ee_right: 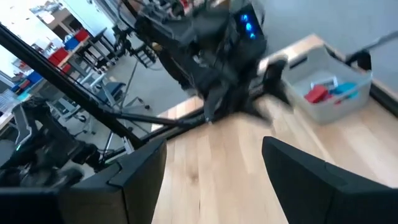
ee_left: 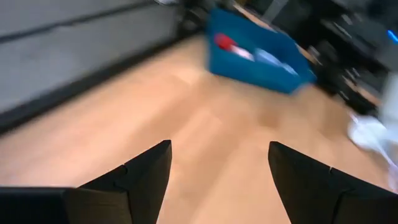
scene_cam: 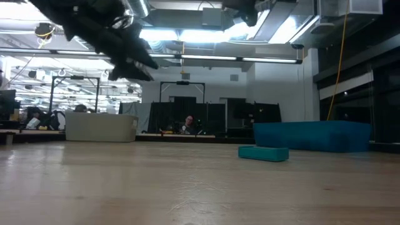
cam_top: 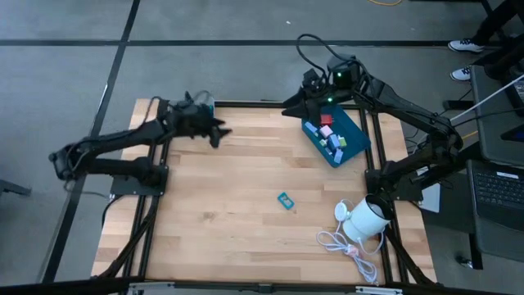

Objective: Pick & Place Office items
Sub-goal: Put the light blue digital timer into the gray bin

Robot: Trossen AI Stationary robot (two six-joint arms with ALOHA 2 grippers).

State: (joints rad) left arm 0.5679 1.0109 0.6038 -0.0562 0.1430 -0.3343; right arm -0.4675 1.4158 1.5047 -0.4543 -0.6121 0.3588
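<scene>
Left gripper (ee_left: 217, 177): raised over the table's far-left part, near the grey tray; jaws apart with bare wood between them, holding nothing. In my judgement it is free to go for another piece.
Right gripper (ee_right: 211, 180): raised at the far edge beside the blue tray, jaws apart and empty; seems to wait there.
Blue tray (cam_top: 354, 149): far-right part of the table, set at an angle; red, pink and light pieces lie inside, so it looks like one sorting target.
Grey tray (ee_right: 348, 96): far-left corner, under the left arm; red and blue pieces lie in it.
Teal piece (cam_top: 285, 199): alone on bare wood near the middle, well apart from both trays and both grippers; likely the next pick.
Lamp (cam_top: 366, 218): white round body with coiled cable, near-right; not part of the sorting.
</scene>
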